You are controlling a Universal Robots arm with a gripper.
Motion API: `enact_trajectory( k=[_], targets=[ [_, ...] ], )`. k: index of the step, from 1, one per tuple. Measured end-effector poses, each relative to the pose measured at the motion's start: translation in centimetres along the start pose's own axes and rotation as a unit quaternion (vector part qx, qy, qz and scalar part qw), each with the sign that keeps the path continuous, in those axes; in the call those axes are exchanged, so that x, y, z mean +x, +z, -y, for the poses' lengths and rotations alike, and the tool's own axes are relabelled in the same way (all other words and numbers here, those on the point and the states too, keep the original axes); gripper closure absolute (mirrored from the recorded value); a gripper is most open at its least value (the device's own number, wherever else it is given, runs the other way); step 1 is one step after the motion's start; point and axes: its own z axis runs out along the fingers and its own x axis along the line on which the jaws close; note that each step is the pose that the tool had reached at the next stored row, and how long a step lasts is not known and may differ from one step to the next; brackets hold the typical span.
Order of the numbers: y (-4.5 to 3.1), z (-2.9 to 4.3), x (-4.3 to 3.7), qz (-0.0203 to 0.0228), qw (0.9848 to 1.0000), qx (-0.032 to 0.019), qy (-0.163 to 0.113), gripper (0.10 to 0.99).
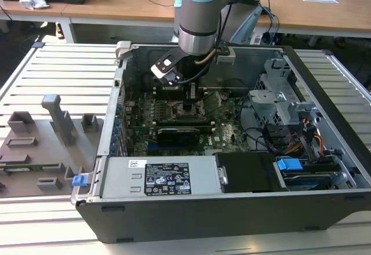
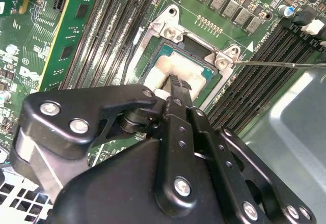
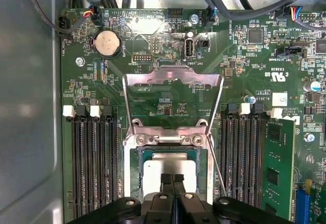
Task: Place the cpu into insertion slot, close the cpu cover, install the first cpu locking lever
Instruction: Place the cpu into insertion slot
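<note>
The cpu lies flat in the insertion slot, its silvery top showing in both wrist views. My gripper is shut with nothing between its fingers, and its tips hang right over the chip's middle. Whether they touch it I cannot tell. The cpu cover stands swung up, open, beyond the slot's hinge side. A thin wire locking lever sticks up unlatched beside the slot, also seen as a thin rod. In the exterior view the gripper is down inside the computer case.
Long black memory slots flank the socket, with a green memory module on one side. A coin battery and cables lie beyond the cover. A black expansion card, power supply and drive cage fill the case.
</note>
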Motion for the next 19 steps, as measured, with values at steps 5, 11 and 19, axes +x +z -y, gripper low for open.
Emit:
enact_trajectory(
  k=[5,11,19],
  targets=[
    [0.35,0.43,-0.3,-0.018,0.9991,0.0005,-0.038,0.98],
    [0.77,0.38,-0.31,-0.0175,0.9991,0.0008,-0.038,0.98],
    [0.48,-1.12,-0.23,-0.018,0.9991,0.0,-0.038,0.98]
  ],
)
